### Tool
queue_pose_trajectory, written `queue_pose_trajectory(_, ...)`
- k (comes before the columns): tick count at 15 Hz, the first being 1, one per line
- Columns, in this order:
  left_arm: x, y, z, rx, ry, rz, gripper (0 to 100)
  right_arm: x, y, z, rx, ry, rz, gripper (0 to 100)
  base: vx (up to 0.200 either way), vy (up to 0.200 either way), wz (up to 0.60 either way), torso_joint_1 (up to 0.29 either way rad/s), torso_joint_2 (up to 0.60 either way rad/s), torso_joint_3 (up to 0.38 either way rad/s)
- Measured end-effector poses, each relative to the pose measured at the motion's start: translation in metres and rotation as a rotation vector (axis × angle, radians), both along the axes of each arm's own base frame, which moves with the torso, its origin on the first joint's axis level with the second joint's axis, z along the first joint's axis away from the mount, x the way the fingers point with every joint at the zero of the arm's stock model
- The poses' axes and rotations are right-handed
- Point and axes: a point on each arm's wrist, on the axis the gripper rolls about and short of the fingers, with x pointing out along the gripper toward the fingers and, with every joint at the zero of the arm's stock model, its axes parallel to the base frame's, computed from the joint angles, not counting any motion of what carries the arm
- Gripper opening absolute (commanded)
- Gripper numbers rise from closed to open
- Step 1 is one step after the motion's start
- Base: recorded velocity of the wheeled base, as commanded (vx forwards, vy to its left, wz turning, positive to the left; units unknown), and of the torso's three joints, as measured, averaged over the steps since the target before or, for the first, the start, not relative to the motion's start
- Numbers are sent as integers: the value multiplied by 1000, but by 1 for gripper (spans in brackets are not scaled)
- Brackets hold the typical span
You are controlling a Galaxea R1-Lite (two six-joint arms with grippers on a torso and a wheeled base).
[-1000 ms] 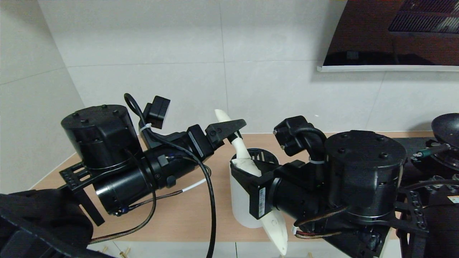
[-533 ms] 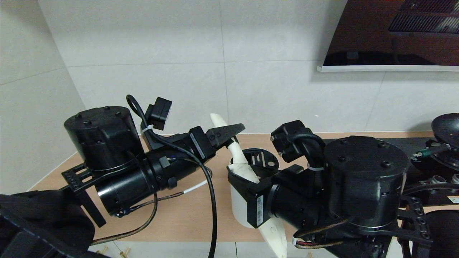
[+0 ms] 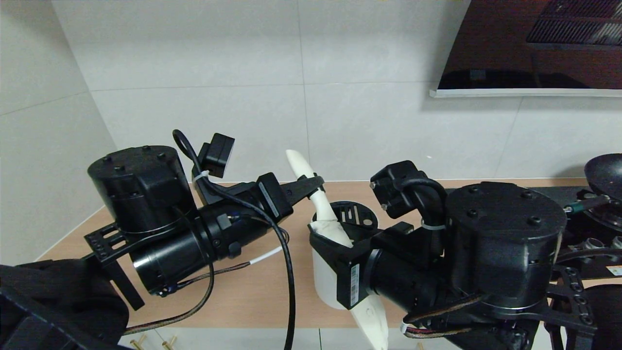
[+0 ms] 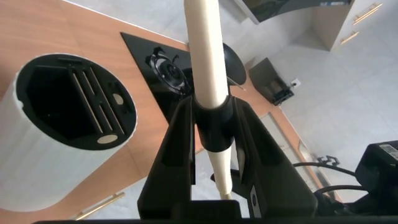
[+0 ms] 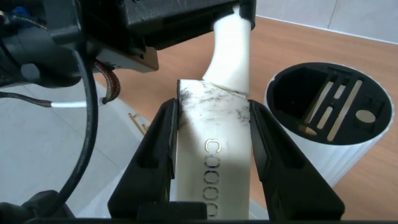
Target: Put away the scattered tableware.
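The left tool (image 3: 315, 187) is clamped on the thin end of the white knife (image 3: 299, 167), and the right tool (image 5: 214, 115) on its wide end. It hangs by the holder (image 3: 323, 282) on the surface (image 3: 243, 291), maybe just above. It is not put away yet.

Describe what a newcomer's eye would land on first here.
A long white knife is held above the wooden counter by both arms at once: the left gripper clamps its thin handle, the right gripper its wider part. Beside it stands a white utensil holder, open-topped.
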Motion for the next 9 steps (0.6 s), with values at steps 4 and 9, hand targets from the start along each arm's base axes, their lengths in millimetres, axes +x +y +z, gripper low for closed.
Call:
queue_pose_trajectory(4,0,0,0,-1,0,1,0,1,-1,2,5,-3,-5,0,0,0,0,0,0,0)
queue_pose_trajectory(9,0,0,1,0,1,2,0,2,-2,4,14,-8,-9,100,0,0,0,0,0,0)
